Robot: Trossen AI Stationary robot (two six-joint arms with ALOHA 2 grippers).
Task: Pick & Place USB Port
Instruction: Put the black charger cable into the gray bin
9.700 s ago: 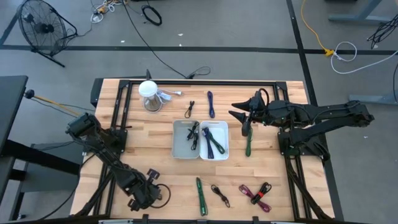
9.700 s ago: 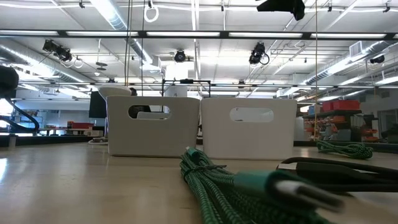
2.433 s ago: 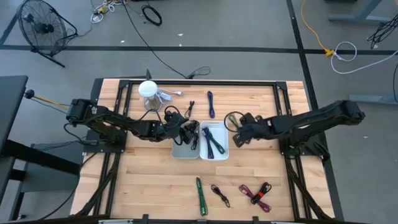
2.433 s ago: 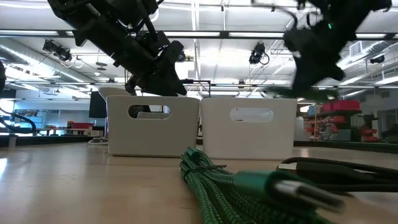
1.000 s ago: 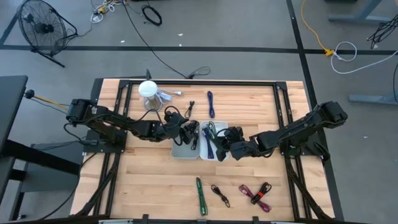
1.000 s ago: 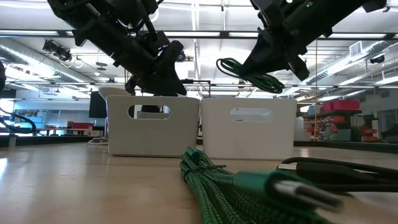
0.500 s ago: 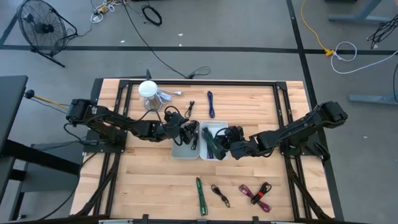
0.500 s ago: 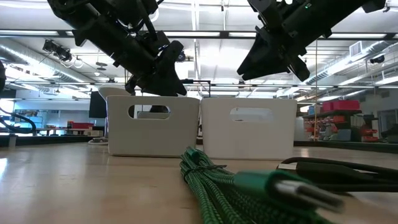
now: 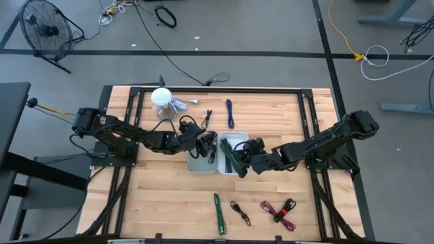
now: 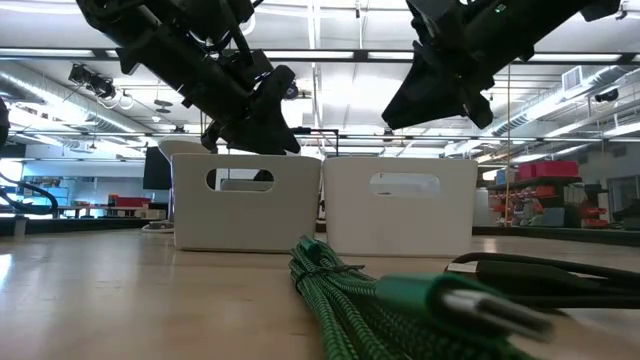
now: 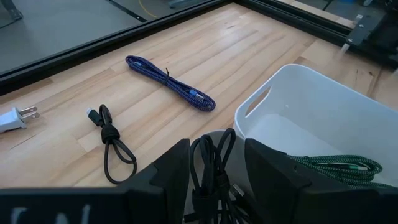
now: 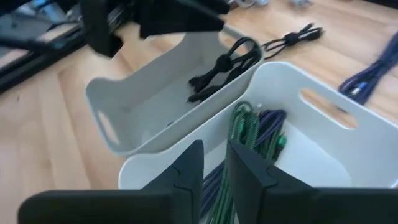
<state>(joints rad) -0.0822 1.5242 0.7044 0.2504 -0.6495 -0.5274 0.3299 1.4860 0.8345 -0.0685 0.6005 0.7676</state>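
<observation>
Two white bins stand side by side mid-table: the left bin [image 9: 196, 165] and the right bin [image 9: 235, 171]. My left gripper [image 9: 205, 144] hovers over the left bin, part open above a bundled black cable [image 11: 211, 155]. My right gripper [image 9: 241, 157] hangs open above the right bin with nothing between its fingers. A coiled green cable [image 12: 247, 127] lies inside the right bin on a blue cable [image 12: 273, 119]. My left gripper holds its two fingers apart above the black cable bundle, and the bundle's loops [image 11: 210, 144] show between the fingertips. The fingers slant down from the table's left. The cable [image 12: 227, 62] lies in the left bin; whether it touches the floor I cannot tell.
Loose cables lie near the table's front edge: a green one [image 9: 218, 211], a black one [image 9: 239, 211], a purple and black pair [image 9: 280, 211]. At the far side lie a blue cable [image 9: 230, 112], a black cable [image 9: 207, 119] and a white cup [image 9: 162, 102].
My right gripper has let go of the green cable. It hung below the fingers a second ago and has fallen into the right bin, while the gripper stays above the bin.
</observation>
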